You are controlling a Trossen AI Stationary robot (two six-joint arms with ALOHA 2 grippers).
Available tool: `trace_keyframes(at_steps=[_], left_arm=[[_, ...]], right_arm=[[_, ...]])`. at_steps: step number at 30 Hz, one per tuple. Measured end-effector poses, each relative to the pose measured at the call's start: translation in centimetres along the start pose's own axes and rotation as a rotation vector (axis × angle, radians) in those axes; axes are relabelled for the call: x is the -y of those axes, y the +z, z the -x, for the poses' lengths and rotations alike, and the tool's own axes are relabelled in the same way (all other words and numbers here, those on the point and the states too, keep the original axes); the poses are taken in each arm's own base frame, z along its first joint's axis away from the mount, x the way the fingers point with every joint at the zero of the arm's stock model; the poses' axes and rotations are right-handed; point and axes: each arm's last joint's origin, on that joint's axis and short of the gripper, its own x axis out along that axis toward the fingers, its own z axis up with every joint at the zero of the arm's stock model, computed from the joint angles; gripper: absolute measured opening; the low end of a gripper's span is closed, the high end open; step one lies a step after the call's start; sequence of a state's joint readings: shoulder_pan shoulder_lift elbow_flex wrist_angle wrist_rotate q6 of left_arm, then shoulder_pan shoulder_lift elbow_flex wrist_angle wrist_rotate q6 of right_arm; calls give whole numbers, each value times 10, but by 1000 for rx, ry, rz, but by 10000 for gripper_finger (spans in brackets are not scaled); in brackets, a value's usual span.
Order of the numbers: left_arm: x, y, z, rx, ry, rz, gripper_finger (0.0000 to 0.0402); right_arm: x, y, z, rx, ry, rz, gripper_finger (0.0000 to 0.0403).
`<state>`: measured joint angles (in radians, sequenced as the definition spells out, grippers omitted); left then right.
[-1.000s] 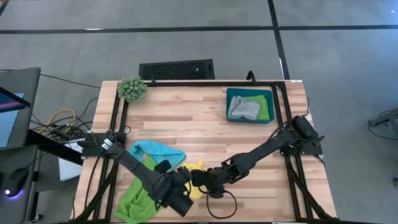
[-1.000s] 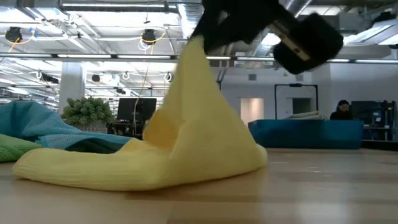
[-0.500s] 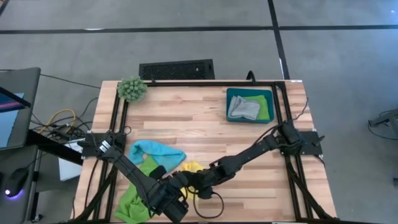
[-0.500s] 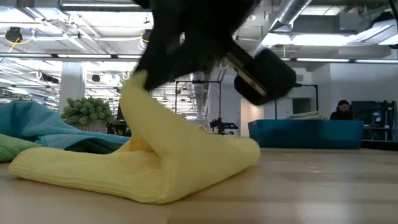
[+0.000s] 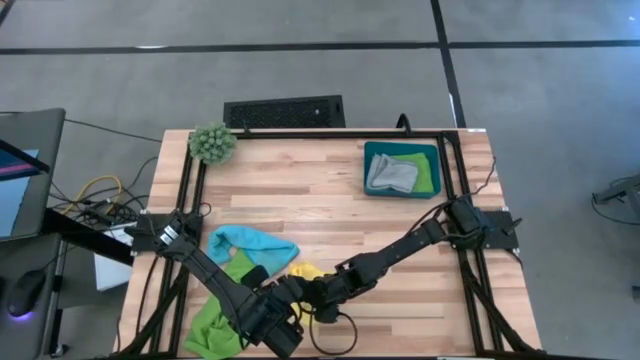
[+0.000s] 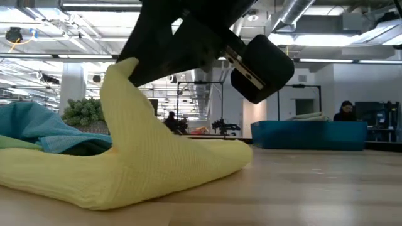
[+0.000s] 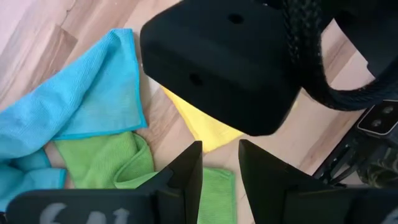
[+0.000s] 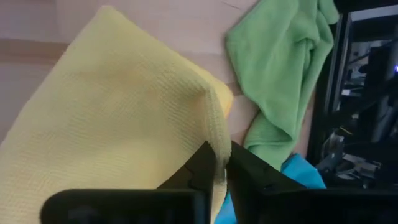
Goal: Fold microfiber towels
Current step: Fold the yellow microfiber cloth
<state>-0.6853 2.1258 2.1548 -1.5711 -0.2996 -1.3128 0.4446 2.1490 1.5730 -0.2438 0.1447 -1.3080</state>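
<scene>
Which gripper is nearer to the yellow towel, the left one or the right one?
Right. The right gripper pinches an edge of the yellow towel between its fingertips. The left gripper hangs above the table beside it, empty, its fingers apart, touching no cloth.

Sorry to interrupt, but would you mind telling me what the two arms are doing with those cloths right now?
The robot is folding microfiber towels. The right gripper pinches an edge of the yellow towel between its fingers, holding it raised in a peak above the table. The left gripper hovers close by over the front of the table, fingers apart, holding nothing. A light blue towel and a lime green towel lie loose beside them. Two more towels sit in the teal bin at the back.
</scene>
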Motion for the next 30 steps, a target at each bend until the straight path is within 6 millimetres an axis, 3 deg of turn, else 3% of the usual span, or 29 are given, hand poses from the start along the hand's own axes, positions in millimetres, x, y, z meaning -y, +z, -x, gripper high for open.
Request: trace_keyframes(at_steps=[12, 16, 23, 26, 30], left_arm=[[0, 0, 0, 0, 0, 0, 98], [0, -1, 0, 0, -1, -2, 98], [3, -11, 4, 46, 0, -18, 98], [5, -17, 6, 78, 1, -15, 98], [7, -28, 10, 113, -4, -13, 98]], right_arm=[[13, 3, 2, 14, -138, -22, 157], [20, 1, 13, -28, -170, -103, 181], [29, -11, 57, -86, -98, -405, 184], [22, -15, 72, -136, 2, -452, 177], [8, -18, 78, -197, 143, -534, 166]])
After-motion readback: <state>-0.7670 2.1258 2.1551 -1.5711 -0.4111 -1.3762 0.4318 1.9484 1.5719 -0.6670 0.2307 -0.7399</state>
